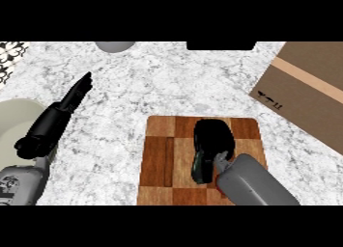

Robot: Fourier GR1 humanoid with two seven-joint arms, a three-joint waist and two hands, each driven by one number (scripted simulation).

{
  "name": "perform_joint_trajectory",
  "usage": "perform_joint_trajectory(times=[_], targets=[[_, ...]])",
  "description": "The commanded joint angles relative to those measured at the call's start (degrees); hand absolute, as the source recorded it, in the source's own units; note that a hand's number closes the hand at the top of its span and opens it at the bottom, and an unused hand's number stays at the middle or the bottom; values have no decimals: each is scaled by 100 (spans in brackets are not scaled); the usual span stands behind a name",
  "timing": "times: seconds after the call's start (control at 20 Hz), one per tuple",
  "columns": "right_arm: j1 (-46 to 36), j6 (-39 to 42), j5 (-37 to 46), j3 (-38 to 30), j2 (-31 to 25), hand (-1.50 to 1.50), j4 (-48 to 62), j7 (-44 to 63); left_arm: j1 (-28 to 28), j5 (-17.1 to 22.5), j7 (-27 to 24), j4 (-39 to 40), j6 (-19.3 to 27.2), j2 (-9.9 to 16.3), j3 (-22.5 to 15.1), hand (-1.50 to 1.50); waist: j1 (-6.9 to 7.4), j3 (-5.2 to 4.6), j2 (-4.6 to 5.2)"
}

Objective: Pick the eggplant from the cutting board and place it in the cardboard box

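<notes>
Under the right hand's (206, 161) curled fingers, the dark glossy eggplant (213, 135) on the chequered wooden cutting board (160, 164) looks gripped; it could slip. The left hand (78, 91) rests straight-fingered.

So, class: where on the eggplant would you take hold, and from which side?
Around its middle, from above and the near side: the eggplant lies lengthwise on the cutting board, so the right robot hand can close across its narrow width.
</notes>
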Motion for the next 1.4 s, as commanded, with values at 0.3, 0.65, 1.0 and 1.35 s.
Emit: perform_joint_trajectory(times=[0.3, 0.65, 1.0, 1.35], targets=[[-473, -1195, 244, -7, -1137, 150, -547, -3485, 6, 65, -99, 102, -189, 150, 157, 0, 19, 25, 51], [-326, -1021, 282, -672, -1864, 150, -2096, -3569, 325, 45, 177, -445, -196, 102, 139, 0, -42, 19, 4], [-379, -1479, -172, -2202, -1567, 150, -2123, -2529, -76, 63, 165, -35, -180, 58, 283, 0, -76, 20, 26], [-1044, -1455, -544, -3584, -1955, 150, -1139, -2433, -66, -130, 160, -182, -69, -190, 84, 0, 29, 20, 46]])
